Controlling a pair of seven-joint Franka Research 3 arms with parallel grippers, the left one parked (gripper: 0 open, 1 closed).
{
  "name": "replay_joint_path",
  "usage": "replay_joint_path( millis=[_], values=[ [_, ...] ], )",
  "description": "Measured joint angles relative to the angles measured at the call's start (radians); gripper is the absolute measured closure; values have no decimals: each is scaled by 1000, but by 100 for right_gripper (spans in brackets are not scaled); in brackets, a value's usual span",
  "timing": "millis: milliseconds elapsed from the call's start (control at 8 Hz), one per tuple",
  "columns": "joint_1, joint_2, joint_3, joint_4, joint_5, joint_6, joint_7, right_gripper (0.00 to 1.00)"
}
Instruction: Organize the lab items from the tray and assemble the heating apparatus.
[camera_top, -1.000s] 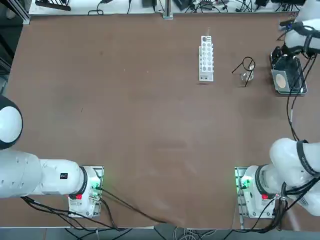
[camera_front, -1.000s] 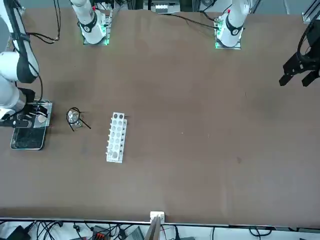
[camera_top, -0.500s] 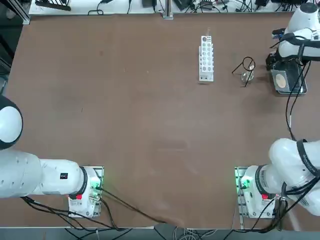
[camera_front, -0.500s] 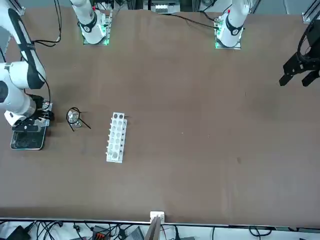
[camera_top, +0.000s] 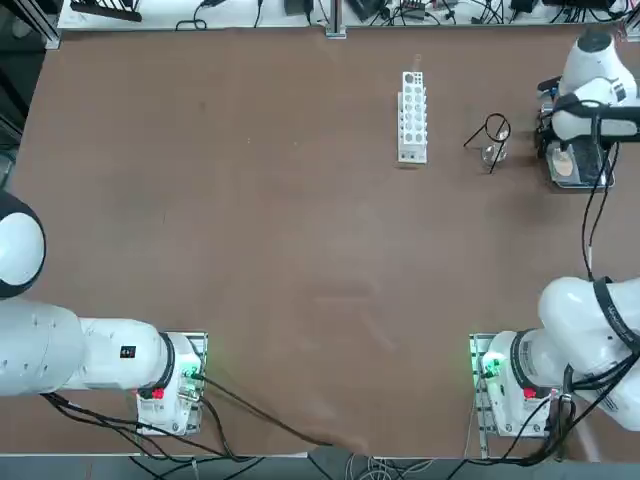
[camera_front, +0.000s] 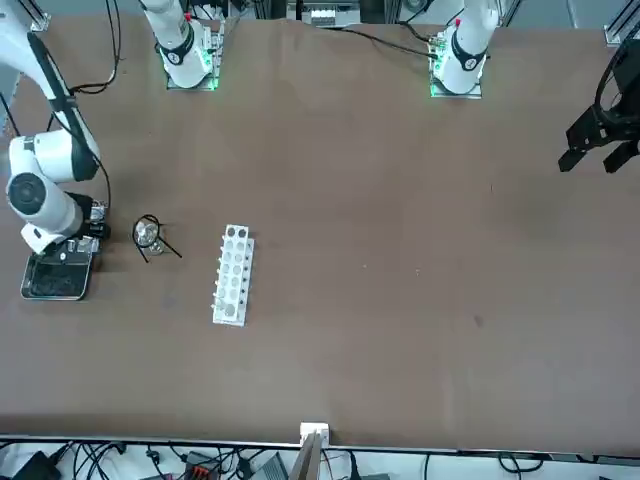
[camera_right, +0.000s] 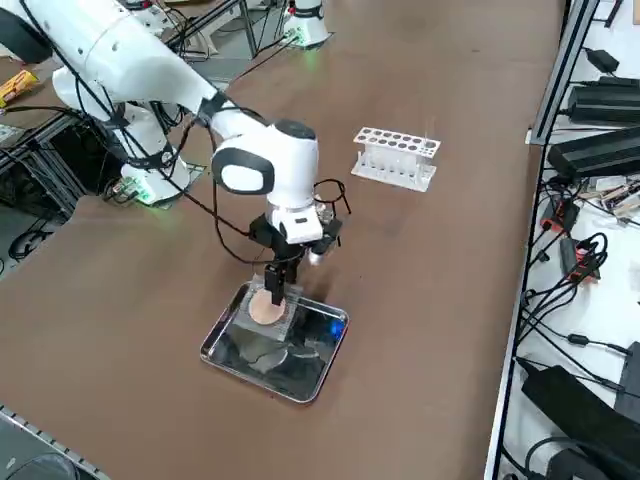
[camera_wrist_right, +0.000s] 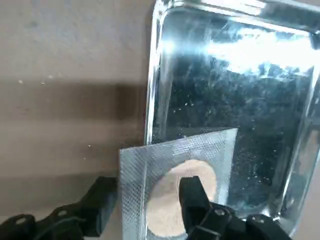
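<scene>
Fingers (camera_wrist_right: 192, 192) of right gripper (camera_wrist_right: 147, 200) spread apart, low over the tray's near end; not pinching anything yet. One finger over the tan centre of the mesh (camera_wrist_right: 170, 150), the other outside the mesh edge, above bare table (camera_top: 250, 250).

Left to right in top view:
- White holed rack (camera_top: 412, 115) alone mid-table, not part of the job.
- Black ring stand (camera_top: 497, 128) to its right, out of the tray. Glass burner (camera_top: 489, 153) right by its legs; cannot tell if under the ring or just beside.
- Tray (camera_top: 603, 180) at far right, arm above it. Holds only the mesh, one mesh edge lapping over the tray rim (camera_wrist_right: 152, 75); rest of the tray bottom bare.

Progress, judged: stand and burner unloaded, so roughly two of three items out. Left to do: close on mesh, lift it, lay it on the ring, confirm burner sits beneath. Thin flat gauze, likely awkward to pick up; overhanging edge probably the way in.
</scene>
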Motion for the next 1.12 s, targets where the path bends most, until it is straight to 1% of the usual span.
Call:
replay_joint_path(
  millis=[500,875,1125],
  values=[
    [54,5,0,12,-9,-76,55,31],
    [54,5,-5,14,-28,-81,59,31],
    [54,5,-6,14,-30,-81,60,33]
  ],
)
